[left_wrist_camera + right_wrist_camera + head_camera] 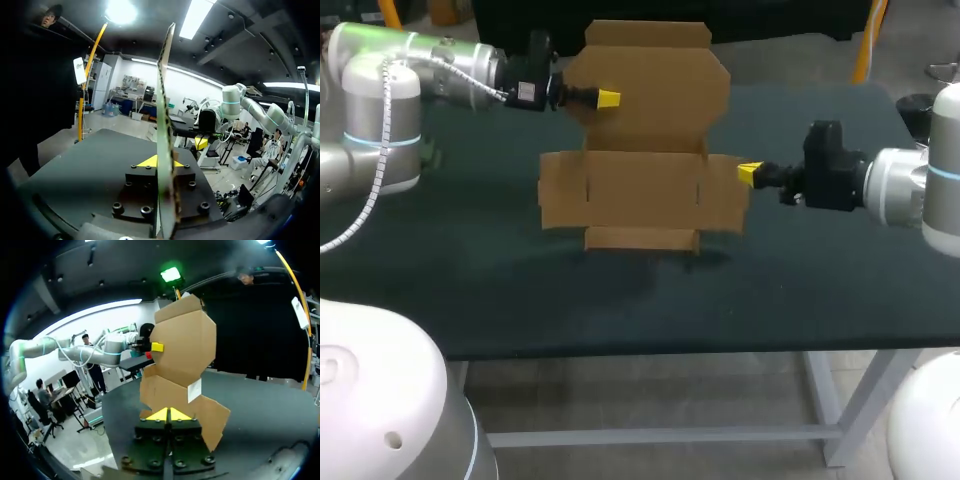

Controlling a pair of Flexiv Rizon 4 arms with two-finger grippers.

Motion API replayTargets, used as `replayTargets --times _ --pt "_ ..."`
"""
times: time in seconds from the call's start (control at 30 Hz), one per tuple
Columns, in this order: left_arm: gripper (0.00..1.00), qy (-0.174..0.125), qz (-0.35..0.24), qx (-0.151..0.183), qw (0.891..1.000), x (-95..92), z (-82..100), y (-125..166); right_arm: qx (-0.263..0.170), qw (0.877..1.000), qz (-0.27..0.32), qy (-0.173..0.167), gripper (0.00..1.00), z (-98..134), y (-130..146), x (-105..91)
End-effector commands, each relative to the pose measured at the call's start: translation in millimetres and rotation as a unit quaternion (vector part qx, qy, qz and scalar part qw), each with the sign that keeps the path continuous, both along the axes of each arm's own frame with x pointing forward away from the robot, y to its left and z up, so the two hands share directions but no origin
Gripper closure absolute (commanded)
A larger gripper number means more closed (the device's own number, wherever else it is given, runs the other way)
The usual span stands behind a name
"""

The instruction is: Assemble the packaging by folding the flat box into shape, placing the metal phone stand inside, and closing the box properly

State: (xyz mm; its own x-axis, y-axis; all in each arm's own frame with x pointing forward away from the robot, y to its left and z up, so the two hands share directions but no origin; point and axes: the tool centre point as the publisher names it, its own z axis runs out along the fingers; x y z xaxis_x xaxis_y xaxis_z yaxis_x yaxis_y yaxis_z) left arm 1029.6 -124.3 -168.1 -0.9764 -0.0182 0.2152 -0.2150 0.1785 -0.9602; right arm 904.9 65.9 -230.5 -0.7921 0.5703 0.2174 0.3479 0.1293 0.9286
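The flat brown cardboard box (645, 130) is unfolded and held up off the dark table, its lid panel at the top and side flaps spread low. My left gripper (608, 98) is shut on the lid's left edge; in the left wrist view the cardboard (165, 125) runs edge-on between the yellow tips of that gripper (159, 161). My right gripper (748, 172) is shut on the right side flap. In the right wrist view the box (185, 345) rises ahead of that gripper (170, 414), with my left gripper (157, 346) at its far edge. No metal phone stand is in view.
The dark table (470, 280) stretches bare in front of and beside the box, whose shadow falls just under it. Both arms come in level from the sides.
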Motion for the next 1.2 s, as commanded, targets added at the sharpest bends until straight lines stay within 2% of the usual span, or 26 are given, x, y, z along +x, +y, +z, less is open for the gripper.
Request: replayTargets --times 0.03,0.23,0.5,0.8,1.2 --pt "1.0 -0.007 0.043 0.008 0.999 -13.9 8.6 -3 0.004 1.0 0.007 -0.007 1.0 0 -9 -13.9" --pt "1.0 0.01 0.064 -0.005 0.998 -19.4 14.4 -7 0.001 1.0 0.014 -0.012 1.0 -4 -12 -22.7" --pt "1.0 0.021 0.072 0.003 0.997 -29.9 20.5 -13 -0.002 1.0 0.025 -0.018 1.0 -8 -13 -31.9" --pt "1.0 0.026 0.06 0.018 0.998 -38.1 18.1 -15 -0.007 0.999 0.035 -0.021 1.0 -14 -7 -41.4" --pt "1.0 0.018 0.04 -0.002 0.999 -33.0 2.7 -6 -0.02 0.999 0.047 -0.018 1.0 -16 7 -48.2"
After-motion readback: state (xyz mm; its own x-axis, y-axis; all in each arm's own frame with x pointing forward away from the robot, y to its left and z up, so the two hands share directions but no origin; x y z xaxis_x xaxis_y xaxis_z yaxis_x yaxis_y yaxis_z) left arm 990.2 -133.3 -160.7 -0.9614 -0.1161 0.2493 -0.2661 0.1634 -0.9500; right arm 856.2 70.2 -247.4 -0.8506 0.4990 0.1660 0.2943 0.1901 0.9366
